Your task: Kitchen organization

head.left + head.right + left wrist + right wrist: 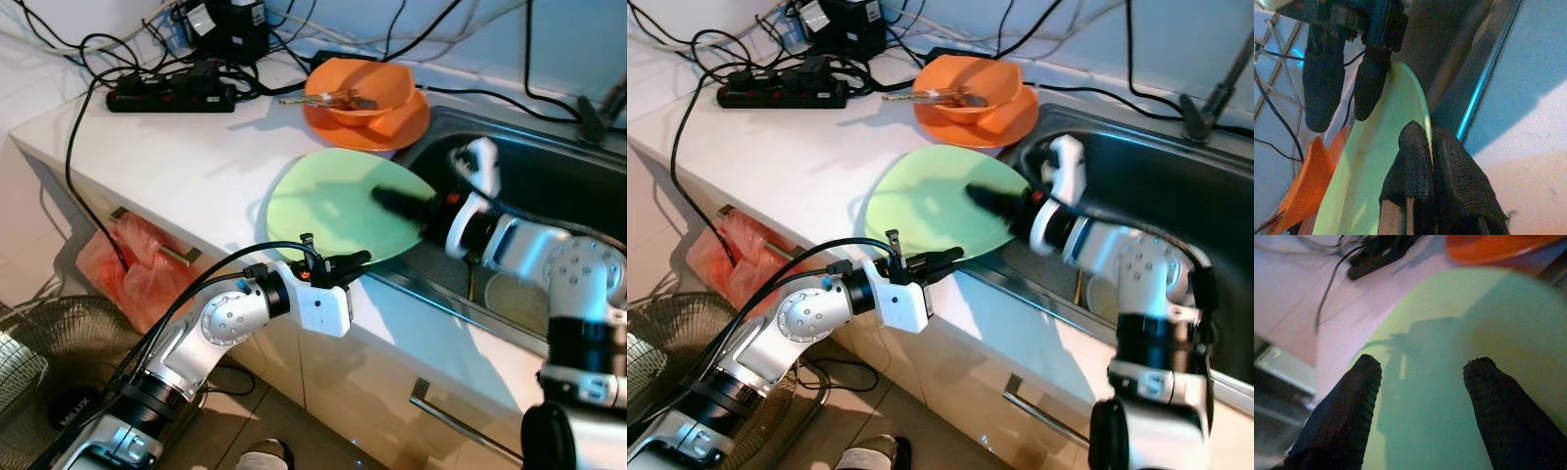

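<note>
A pale green plate (338,208) lies on the white counter (186,147), near the counter's front edge and with its far side reaching over the rim of the steel sink (549,186). The left gripper (353,261) comes up from below the counter front and has its two black fingers pressed together on the plate's near rim — in the left wrist view the fingertips (1418,156) pinch the thin green edge between them. The right gripper (400,204) reaches in from the sink side and hovers over the plate's top face with its jaws spread; the right wrist view shows the two fingers (1347,406) apart with green plate between them, and whether they touch the surface cannot be told. Toward the counter's back edge, just behind the green plate, an orange bowl (358,90) sits on an orange plate (377,127) — some utensils rest in the bowl. A black power strip (171,95) with tangled cables lies at the back left corner of the counter.
</note>
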